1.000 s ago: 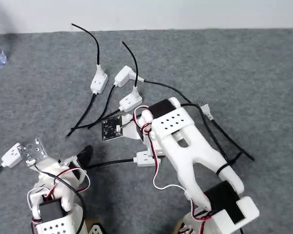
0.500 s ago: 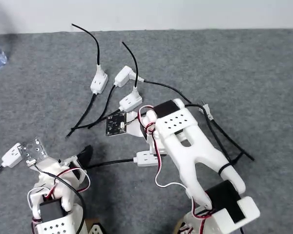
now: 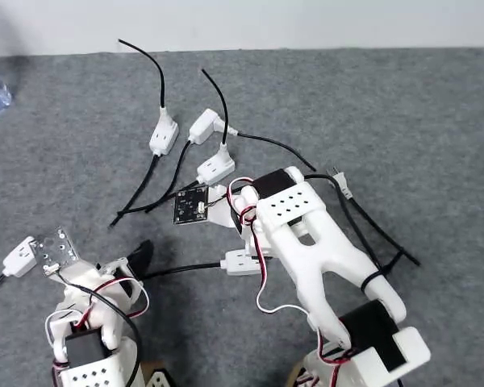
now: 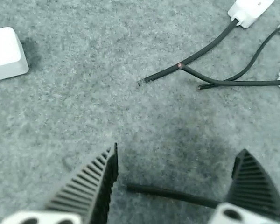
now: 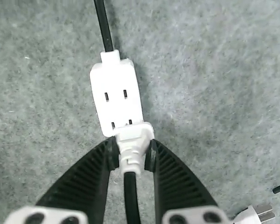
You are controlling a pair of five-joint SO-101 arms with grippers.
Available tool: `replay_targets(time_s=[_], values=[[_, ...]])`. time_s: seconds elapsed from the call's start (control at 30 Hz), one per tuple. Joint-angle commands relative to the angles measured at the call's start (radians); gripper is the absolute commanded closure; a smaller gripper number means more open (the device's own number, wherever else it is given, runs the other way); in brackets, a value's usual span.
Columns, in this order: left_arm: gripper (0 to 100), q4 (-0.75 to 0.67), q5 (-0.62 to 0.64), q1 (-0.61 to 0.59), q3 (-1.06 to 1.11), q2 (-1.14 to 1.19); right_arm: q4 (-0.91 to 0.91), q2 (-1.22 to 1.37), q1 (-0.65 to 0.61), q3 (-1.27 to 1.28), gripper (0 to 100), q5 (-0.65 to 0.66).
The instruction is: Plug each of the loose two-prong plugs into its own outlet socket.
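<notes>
Prongs of white plug point(image 5: 130, 148) hidden where it butts against end of white plastic outlet block point(image 5: 115, 95), can't tell how deep. My right gripper point(image 5: 130, 161) clamped on it, ribbed black pads point(image 5: 84, 182). My left gripper point(image 4: 177, 154) spread wide over black cable point(image 4: 170, 194). Loose plug point(image 5: 257, 215) cut off at edge. Fuzzy grey carpet point(image 3: 436, 121) underneath.

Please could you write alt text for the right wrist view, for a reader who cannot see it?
The right gripper, its black fingers shut on a white plug, holds it against one end of a white outlet block on grey carpet. A black cable leaves the block's far end.
</notes>
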Motion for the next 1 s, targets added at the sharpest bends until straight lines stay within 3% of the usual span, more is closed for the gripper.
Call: replay_targets(time_s=[0.0,0.47,0.97], values=[[63,0.008,-0.011,-0.008,-0.008,-0.012,0.024,-0.015,-0.019,-0.002,98.8,-0.012],[63,0.008,-0.011,-0.008,-0.008,-0.012,0.07,-0.096,-0.019,-0.005,98.8,-0.031],[63,0.008,-0.011,-0.008,-0.008,-0.012,-0.013,-0.088,-0.028,0.055,98.8,-0.038]])
